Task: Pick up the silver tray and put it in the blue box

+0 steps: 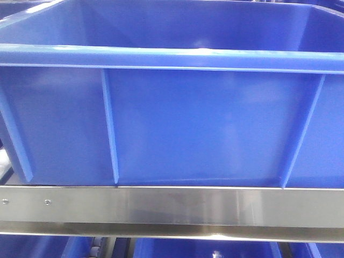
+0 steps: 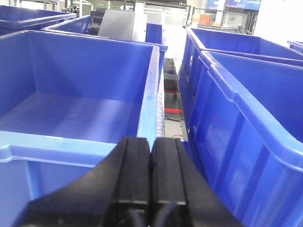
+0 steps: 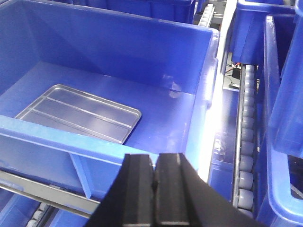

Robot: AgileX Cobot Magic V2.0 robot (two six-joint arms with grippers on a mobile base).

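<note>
The silver tray (image 3: 80, 113), shiny with two long ribs, lies flat on the floor of the blue box (image 3: 203, 80), toward its near left side. My right gripper (image 3: 155, 158) is shut with nothing in it, hovering above the box's near rim, right of the tray. My left gripper (image 2: 151, 142) is shut and empty too, over the rim between two blue crates. In the front view the blue box (image 1: 172, 56) fills the frame with its ribbed side wall; the tray is hidden there.
Other blue crates (image 2: 246, 109) stand close on both sides. A roller conveyor (image 3: 246, 156) runs along the right of the box. A steel rail (image 1: 172, 207) crosses below the box's front wall. A grey flat panel (image 2: 116, 23) leans in a far crate.
</note>
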